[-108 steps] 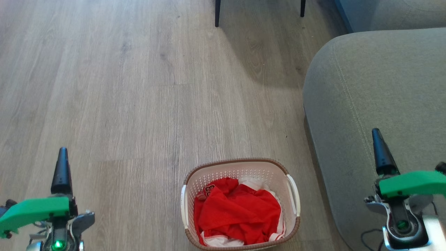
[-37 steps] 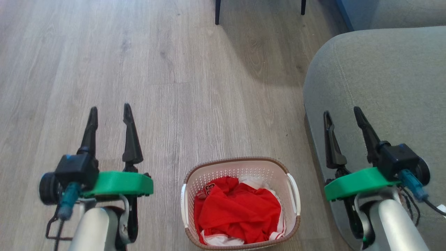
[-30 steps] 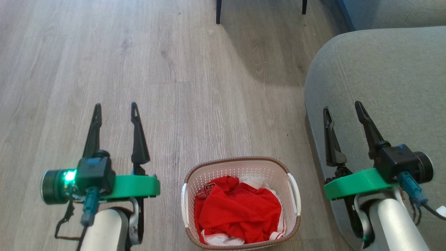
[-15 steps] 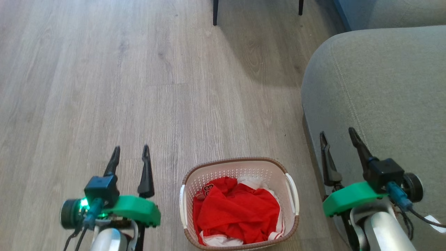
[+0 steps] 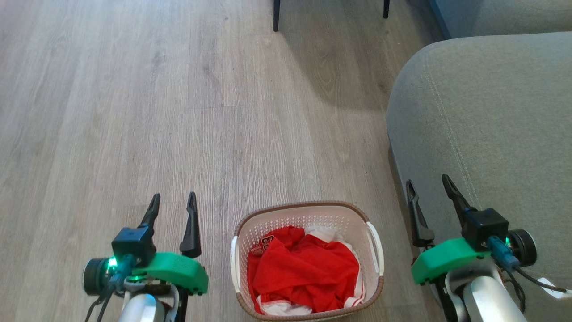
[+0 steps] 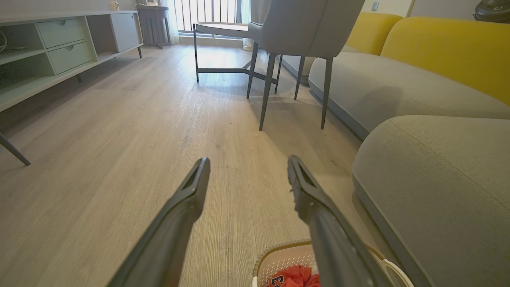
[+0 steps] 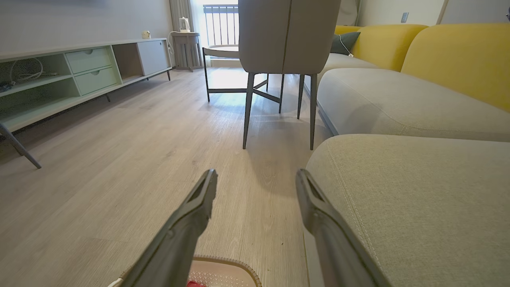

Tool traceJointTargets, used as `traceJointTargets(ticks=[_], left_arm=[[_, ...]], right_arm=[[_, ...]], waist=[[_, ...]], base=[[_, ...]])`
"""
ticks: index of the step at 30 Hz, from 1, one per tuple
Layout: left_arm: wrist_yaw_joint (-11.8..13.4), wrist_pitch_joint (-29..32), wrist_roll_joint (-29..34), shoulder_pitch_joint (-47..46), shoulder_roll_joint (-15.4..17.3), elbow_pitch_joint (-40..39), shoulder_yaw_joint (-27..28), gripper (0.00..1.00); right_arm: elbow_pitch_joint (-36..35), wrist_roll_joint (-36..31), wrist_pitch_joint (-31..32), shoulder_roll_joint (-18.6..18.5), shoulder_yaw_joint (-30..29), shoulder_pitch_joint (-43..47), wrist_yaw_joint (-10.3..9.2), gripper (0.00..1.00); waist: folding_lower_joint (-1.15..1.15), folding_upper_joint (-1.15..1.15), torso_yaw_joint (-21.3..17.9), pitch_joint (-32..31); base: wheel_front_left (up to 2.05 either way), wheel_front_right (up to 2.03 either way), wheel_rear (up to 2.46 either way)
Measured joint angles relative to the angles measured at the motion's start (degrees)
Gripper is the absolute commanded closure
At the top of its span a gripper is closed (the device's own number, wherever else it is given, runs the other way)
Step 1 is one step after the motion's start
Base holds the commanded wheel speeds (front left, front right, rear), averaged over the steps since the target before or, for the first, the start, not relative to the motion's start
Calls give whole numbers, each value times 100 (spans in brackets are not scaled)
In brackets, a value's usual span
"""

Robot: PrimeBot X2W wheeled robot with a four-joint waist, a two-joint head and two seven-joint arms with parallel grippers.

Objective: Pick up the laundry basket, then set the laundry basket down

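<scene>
In the head view, the laundry basket (image 5: 308,221) is being shown standing on the wooden floor (image 5: 156,112) at the lower middle, near the grey sofa (image 5: 491,125), with red-and-white clothes lying inside. The left gripper (image 5: 174,195) is being held at its left and the right gripper (image 5: 426,180) at its right, by the sofa's edge. The fingers of both are being held spread, and nothing is being gripped. In the left wrist view, the parted fingers are being pointed out over the floor, with the basket's rim being shown at the bottom edge. In the right wrist view, the fingers are likewise being held apart above the rim.

light: bright daylight from far window (image 6: 207,10) | shadow: soft under chair (image 6: 303,28) | focus: sharp | edges: wide-angle stretch
</scene>
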Motion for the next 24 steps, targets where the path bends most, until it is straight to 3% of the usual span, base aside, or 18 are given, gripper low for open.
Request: traceJointTargets(ticks=[8, 15, 24], left_arm=[[-56, 0, -164, -1, 0, 65, -22, 0], [-103, 0, -250, -112, -2, 577, -115, 0], [-323, 0, -470, -896, -27, 1614, -154, 0]], right_arm=[[15, -51, 0, 0, 13, -10, 0, 0], [179, -16, 0, 1, 31, -186, 0, 0], [1121, -298, 0, 1, 233, -859, 0, 0]], waist=[[0, 0, 5, 55], [0, 0, -2, 351], [0, 0, 23, 1099]], base=[[0, 0, 0], [0, 0, 0], [0, 0, 0]])
